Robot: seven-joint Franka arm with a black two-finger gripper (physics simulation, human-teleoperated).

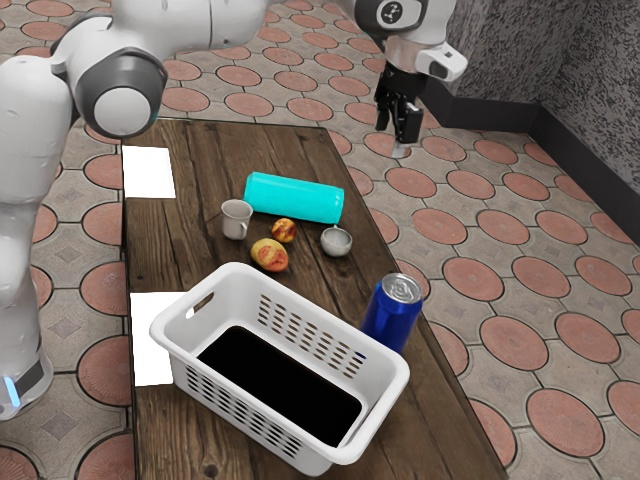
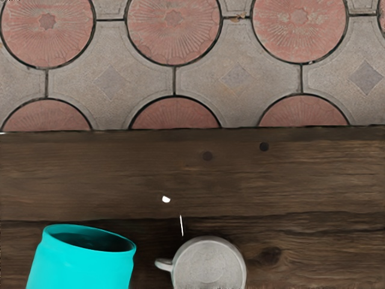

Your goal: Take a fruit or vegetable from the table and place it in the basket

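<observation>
Gripper (image 1: pixel 397 131) hangs high, fingers apart, at the exterior view's right of both fruits. The larger fruit (image 1: pixel 269 256) and the smaller fruit (image 1: pixel 284 231) lie on the counter (image 1: pixel 190 240), well below it and well apart from it, outside the basket (image 1: pixel 240 272). In the exterior view, the larger one's long axis slants from upper left to lower right, its upper-left end roughly toward the mug (image 1: pixel 234 220). The smaller looks nearly round; which way it points I cannot tell. It sits just beside the larger, between the cyan tumbler (image 1: pixel 293 198) and the basket. The grey cup (image 1: pixel 336 243) is near both; its handle points toward the tumbler in the wrist view.
</observation>
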